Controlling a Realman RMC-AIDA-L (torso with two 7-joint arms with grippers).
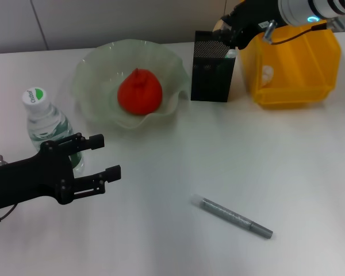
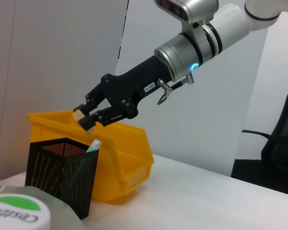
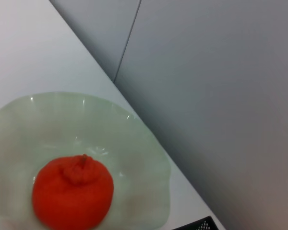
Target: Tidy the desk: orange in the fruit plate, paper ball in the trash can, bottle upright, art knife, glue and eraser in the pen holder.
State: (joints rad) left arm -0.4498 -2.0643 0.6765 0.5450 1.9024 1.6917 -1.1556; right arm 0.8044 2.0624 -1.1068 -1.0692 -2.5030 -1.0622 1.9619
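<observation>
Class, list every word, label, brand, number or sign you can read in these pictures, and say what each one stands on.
"Cestbon": green and white mark on the bottle's cap, printed upside down in the left wrist view.
Small white sticker on the right gripper: there is print, too small to read.
Green label on the bottle: mostly hidden, not readable.
The grey pen on the table, the pen holder and the trash can: no readable text.

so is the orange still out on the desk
No, the orange sits inside the fruit plate, near its middle.
</observation>
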